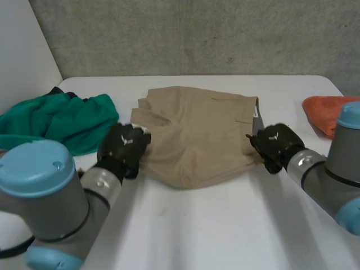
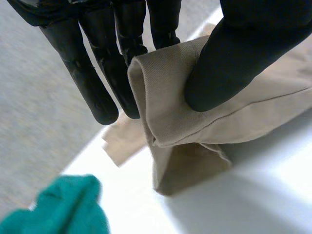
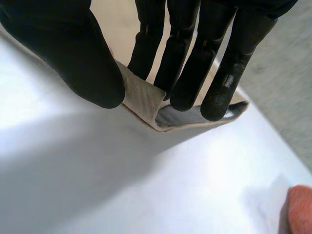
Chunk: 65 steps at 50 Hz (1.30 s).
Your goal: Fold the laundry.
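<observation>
Holding, left robot hand (image 2: 243, 48): thumb and fingers pinch the rolled left edge of the beige twill garment (image 1: 197, 135).
Holding, right robot hand (image 3: 87, 58): thumb and fingers pinch the garment's right edge, where a grey lining shows.
Garment position: spread across the middle of the white table (image 1: 214, 225), between the two robot hands; the pinched left edge appears lifted slightly off the surface.
Other laundry: crumpled green fabric heap (image 1: 62, 121) at the table's left, just beside the left robot hand; orange cloth (image 1: 326, 112) at the right edge, well apart from the garment.
Step in hand: judged to be both side edges gripped, ready for a fold.
Next move calls for: probably lifting both sides evenly and carrying them together across the garment, with firm pinches so the layers do not slip.
</observation>
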{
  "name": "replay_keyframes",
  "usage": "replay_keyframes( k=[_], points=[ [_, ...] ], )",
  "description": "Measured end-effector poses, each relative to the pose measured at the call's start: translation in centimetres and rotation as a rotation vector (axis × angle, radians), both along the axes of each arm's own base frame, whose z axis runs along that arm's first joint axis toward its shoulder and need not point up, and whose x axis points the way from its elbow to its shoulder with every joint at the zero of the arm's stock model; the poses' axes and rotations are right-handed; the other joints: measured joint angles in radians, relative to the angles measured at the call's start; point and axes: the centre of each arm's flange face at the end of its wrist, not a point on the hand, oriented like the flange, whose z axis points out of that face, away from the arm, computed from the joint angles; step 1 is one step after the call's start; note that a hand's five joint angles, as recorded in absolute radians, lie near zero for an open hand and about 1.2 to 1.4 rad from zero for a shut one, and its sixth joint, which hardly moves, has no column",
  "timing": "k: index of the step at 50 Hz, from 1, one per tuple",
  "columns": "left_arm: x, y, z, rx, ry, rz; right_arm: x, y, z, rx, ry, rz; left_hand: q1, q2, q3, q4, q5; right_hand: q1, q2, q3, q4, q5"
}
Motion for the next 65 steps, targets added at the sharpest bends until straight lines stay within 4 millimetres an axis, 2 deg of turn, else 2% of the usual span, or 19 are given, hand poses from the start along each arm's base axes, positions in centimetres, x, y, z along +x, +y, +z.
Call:
replay_keyframes(
  k=[7, 20, 22, 26, 30, 31, 36, 37, 39, 40, 41, 46, 48, 49, 55, 62, 63, 64, 65],
  points=[
    [1.3, 3.6, 0.1, 0.106, -0.073, -0.029, -1.7, 3.4, 2.1, 0.069, 0.109, 0.025, 0.0, 0.0, 0.0, 0.0, 0.0, 0.0, 0.0, 0.0, 0.0, 0.0],
    [4.8, 13.6, 1.9, 0.421, -0.332, -0.173, -6.2, 10.4, 6.6, 0.162, 0.358, 0.111, 0.0, 0.0, 0.0, 0.0, 0.0, 0.0, 0.0, 0.0, 0.0, 0.0],
    [4.9, 14.6, 2.0, 0.447, -0.36, -0.202, -6.4, 10.9, 6.9, 0.165, 0.355, 0.127, 0.0, 0.0, 0.0, 0.0, 0.0, 0.0, 0.0, 0.0, 0.0, 0.0],
    [4.4, 14.9, 2.4, 0.438, -0.357, -0.231, -6.3, 11.6, 7.6, 0.159, 0.31, 0.175, 0.0, 0.0, 0.0, 0.0, 0.0, 0.0, 0.0, 0.0, 0.0, 0.0],
    [3.0, 13.3, 2.5, 0.382, -0.308, -0.226, -6.1, 11.0, 7.5, 0.145, 0.267, 0.192, 0.0, 0.0, 0.0, 0.0, 0.0, 0.0, 0.0, 0.0, 0.0, 0.0],
    [1.5, 10.8, 2.4, 0.32, -0.253, -0.201, -6.1, 9.5, 6.8, 0.135, 0.234, 0.184, 0.0, 0.0, 0.0, 0.0, 0.0, 0.0, 0.0, 0.0, 0.0, 0.0],
    [-1.6, 4.0, 2.0, 0.176, -0.142, -0.124, -5.6, 4.4, 4.4, 0.105, 0.183, 0.102, 0.0, 0.0, 0.0, 0.0, 0.0, 0.0, 0.0, 0.0, 0.0, 0.002],
    [-1.8, 3.6, 2.0, 0.167, -0.137, -0.12, -5.5, 4.1, 4.2, 0.102, 0.181, 0.095, 0.0, 0.0, 0.0, 0.0, 0.0, 0.0, 0.0, 0.0, 0.0, 0.002],
    [-3.1, 0.3, 1.6, 0.099, -0.101, -0.081, -5.0, 1.7, 3.2, 0.07, 0.171, 0.042, 0.0, 0.0, 0.0, 0.0, 0.0, 0.0, 0.0, 0.0, 0.0, 0.006],
    [-3.1, 0.3, 1.6, 0.099, -0.101, -0.081, -5.0, 1.7, 3.2, 0.07, 0.171, 0.042, 0.0, 0.0, 0.0, 0.0, 0.0, 0.0, 0.0, 0.0, 0.0, 0.006],
    [-3.9, -2.2, 1.3, 0.047, -0.083, -0.05, -4.4, 0.0, 2.7, 0.032, 0.166, 0.003, 0.0, 0.0, 0.0, 0.0, 0.0, 0.0, 0.0, 0.0, 0.0, 0.011],
    [-5.0, -7.3, 0.3, -0.068, -0.075, 0.031, -2.7, -3.6, 2.0, -0.09, 0.148, -0.054, 0.0, 0.0, 0.0, 0.0, 0.0, 0.0, 0.0, 0.0, 0.0, 0.013],
    [-5.1, -8.0, 0.2, -0.089, -0.077, 0.042, -2.4, -4.1, 1.9, -0.113, 0.142, -0.06, 0.0, 0.0, 0.0, 0.0, 0.0, 0.0, 0.0, 0.0, 0.0, 0.013],
    [-5.4, -9.8, -0.2, -0.147, -0.085, 0.064, -1.7, -5.3, 1.7, -0.164, 0.123, -0.067, 0.0, 0.0, 0.0, 0.0, 0.0, 0.0, 0.0, 0.0, 0.0, 0.013],
    [-6.7, -14.3, -0.9, -0.346, -0.097, 0.101, 0.5, -8.9, 0.5, -0.307, 0.055, -0.079, 0.0, 0.0, 0.0, 0.0, 0.0, 0.0, 0.0, 0.0, 0.0, 0.013],
    [-7.7, -17.6, -1.9, -0.464, -0.075, 0.107, 2.0, -12.0, -2.0, -0.429, 0.024, -0.121, -0.006, -0.053, -0.044, -0.051, -0.019, -0.003, -0.003, -0.003, -0.003, 0.01],
    [-7.8, -17.8, -2.2, -0.469, -0.073, 0.103, 2.2, -12.4, -2.4, -0.44, 0.022, -0.128, -0.107, -0.203, -0.179, -0.188, -0.143, -0.023, -0.051, -0.054, -0.049, -0.03],
    [-7.9, -18.0, -2.3, -0.47, -0.072, 0.101, 2.2, -12.5, -2.6, -0.446, 0.021, -0.131, -0.107, -0.203, -0.179, -0.188, -0.143, -0.035, -0.06, -0.063, -0.067, -0.045],
    [-8.0, -18.1, -2.7, -0.47, -0.072, 0.094, 2.3, -12.8, -3.1, -0.458, 0.018, -0.139, -0.233, -0.293, -0.283, -0.296, -0.251, -0.21, -0.287, -0.27, -0.275, -0.235]
  ],
)
